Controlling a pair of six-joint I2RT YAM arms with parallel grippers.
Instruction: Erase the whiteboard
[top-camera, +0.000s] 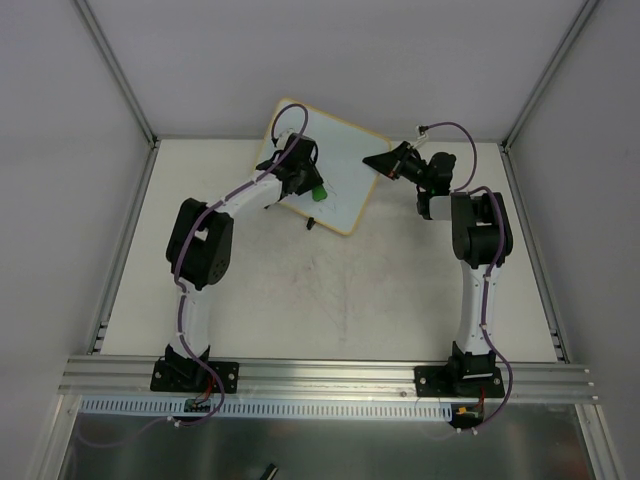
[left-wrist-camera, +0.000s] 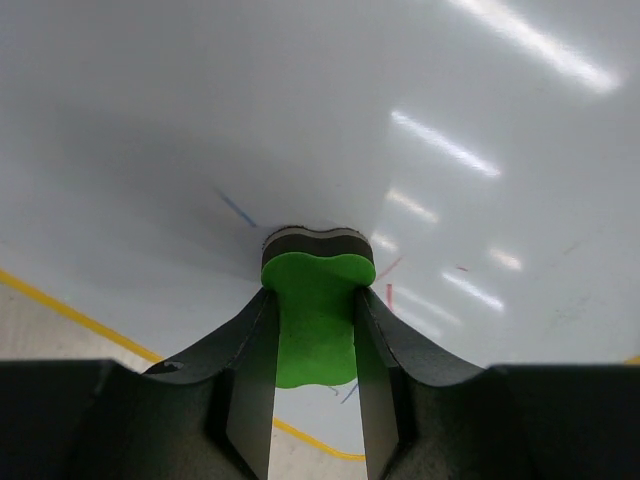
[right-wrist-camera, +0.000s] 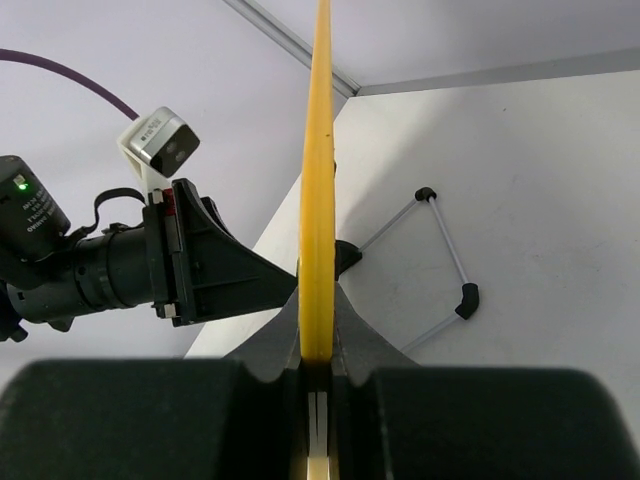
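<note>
The whiteboard (top-camera: 340, 165), white with a pale yellow frame, stands tilted at the back middle of the table. My right gripper (top-camera: 381, 163) is shut on its right edge; the right wrist view shows the yellow frame (right-wrist-camera: 318, 180) edge-on between the jaws. My left gripper (top-camera: 305, 180) is shut on the green eraser (top-camera: 317, 193) and presses its dark pad against the board face (left-wrist-camera: 300, 120). In the left wrist view the eraser (left-wrist-camera: 315, 315) sits between the fingers, with faint blue and red marks (left-wrist-camera: 388, 295) on the board around it.
A thin wire stand with black clip feet (right-wrist-camera: 466, 298) shows behind the board in the right wrist view. The left arm (right-wrist-camera: 120, 265) is on the board's other side. Grey walls and metal rails (top-camera: 120, 80) enclose the table.
</note>
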